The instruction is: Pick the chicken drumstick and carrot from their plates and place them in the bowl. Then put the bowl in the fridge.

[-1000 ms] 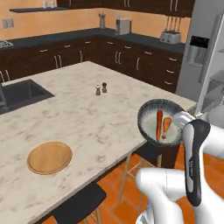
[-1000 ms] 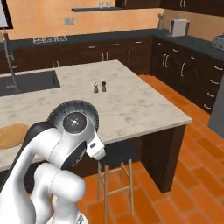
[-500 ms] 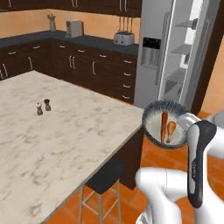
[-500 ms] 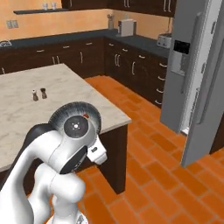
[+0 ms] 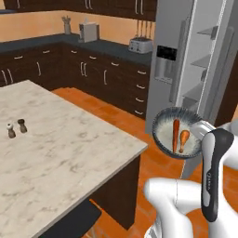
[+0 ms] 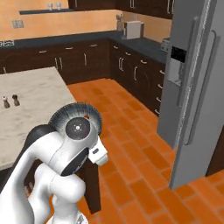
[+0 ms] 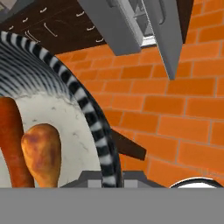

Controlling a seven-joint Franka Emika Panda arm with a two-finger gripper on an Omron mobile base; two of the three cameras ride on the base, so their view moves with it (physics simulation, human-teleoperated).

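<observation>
Kitchen with orange brick floor, fridge (image 5: 186,60) standing open ahead. Fingers squeezing shut on rim of bowl (image 5: 163,135), holding it up in air near fridge. Carrot (image 5: 176,135) and chicken drumstick (image 5: 184,138) lying inside bowl, riding along for shelf. Bench (image 5: 60,158) sitting off to left.

In the hand view the bowl (image 7: 94,127) runs off the left edge, and the carrot (image 7: 11,144) and drumstick (image 7: 43,157) are cut off below. The jaws show on the bowl's (image 5: 162,139) right rim. The fridge (image 5: 204,69) passes the top edge.
</observation>
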